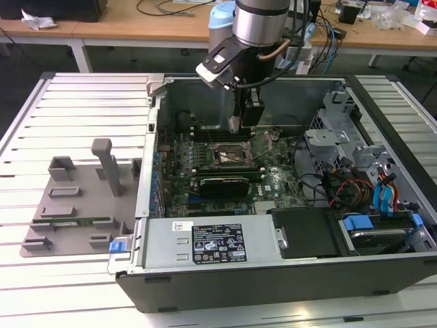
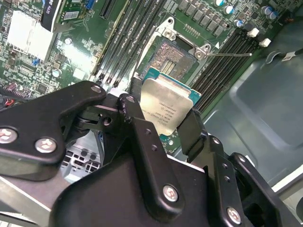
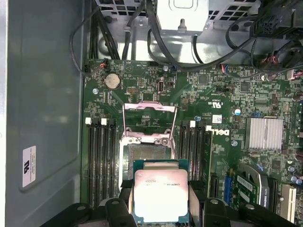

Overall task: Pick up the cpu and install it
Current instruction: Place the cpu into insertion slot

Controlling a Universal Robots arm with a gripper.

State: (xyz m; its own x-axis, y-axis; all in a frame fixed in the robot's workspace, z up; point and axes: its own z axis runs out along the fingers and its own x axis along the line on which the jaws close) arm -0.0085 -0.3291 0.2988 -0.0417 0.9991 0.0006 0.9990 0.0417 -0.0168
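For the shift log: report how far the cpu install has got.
Done: the cpu is picked up. In hand: the gripper is shut on it by two opposite edges, holding it above the motherboard, close to the open socket. Left: seating it; the socket is bare and its metal frame stands raised.

Wooden desks (image 1: 123, 27) behind slatted table (image 1: 89, 96)
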